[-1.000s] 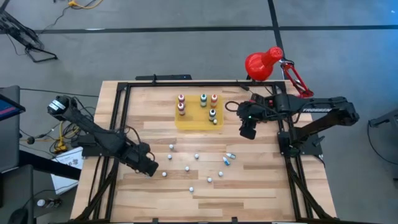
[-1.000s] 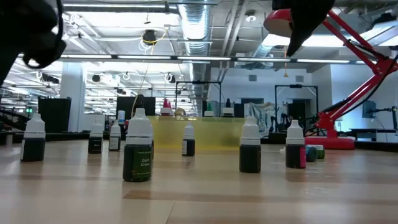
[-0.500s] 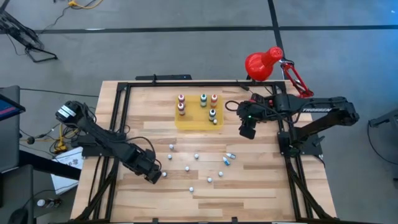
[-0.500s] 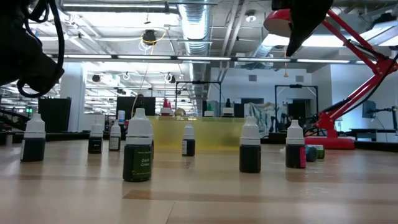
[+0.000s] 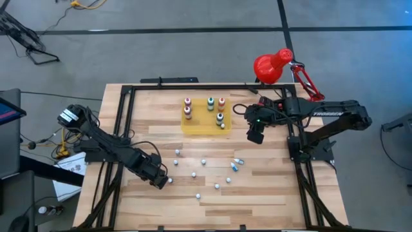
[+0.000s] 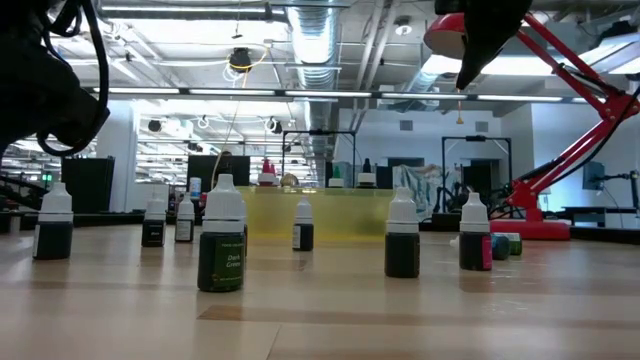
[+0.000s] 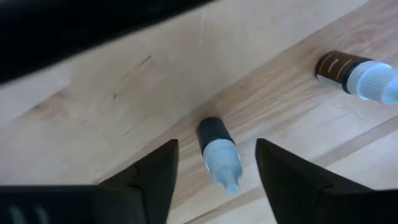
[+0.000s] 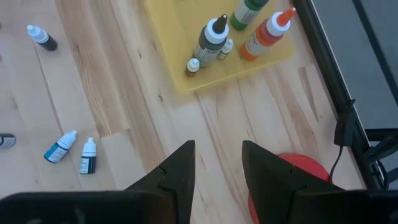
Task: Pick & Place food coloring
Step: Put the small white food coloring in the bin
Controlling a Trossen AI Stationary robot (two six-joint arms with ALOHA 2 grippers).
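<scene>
Jaws of my left gripper (image 7: 216, 163) stand apart, straddling one small dark bottle (image 7: 219, 152) standing on the table (image 5: 270, 193) near its left front part; nothing gripped yet. Step in hand: the pick. Next I judge a squeeze on the body below the cap. Right gripper (image 8: 216, 163) hangs part-open, empty, beside the yellow tray (image 5: 193, 125). Another bottle (image 7: 354, 73) nearby could get knocked; loose bottles (image 5: 203, 162) scatter mid-table.

A: What stands nearest on the wooden tabletop (image 6: 330, 320)?
B: A small dark dropper bottle with a white cap (image 6: 222, 247), left of centre, other little white-capped bottles (image 6: 402, 237) around it.
A: Behind?
B: A yellow tray (image 6: 340, 212); a red desk lamp (image 6: 560, 120) at the right.
</scene>
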